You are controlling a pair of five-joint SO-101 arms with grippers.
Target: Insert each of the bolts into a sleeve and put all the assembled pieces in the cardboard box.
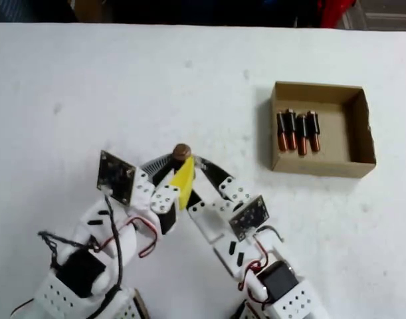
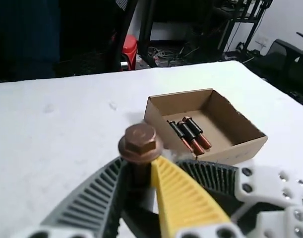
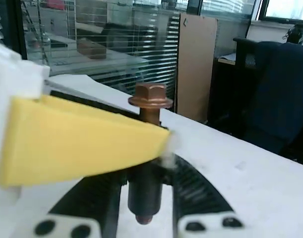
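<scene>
The bolt is copper-brown, its sleeve black. One ribbed finger is yellow, another grey; the cardboard box tan.

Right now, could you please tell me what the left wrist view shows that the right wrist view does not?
Only the left wrist view shows the cardboard box with assembled pieces lying in it. The right wrist view shows more of the dark sleeve around the bolt, held between the right hand's black fingers. Both show the bolt and the left hand's yellow finger against it.
</scene>
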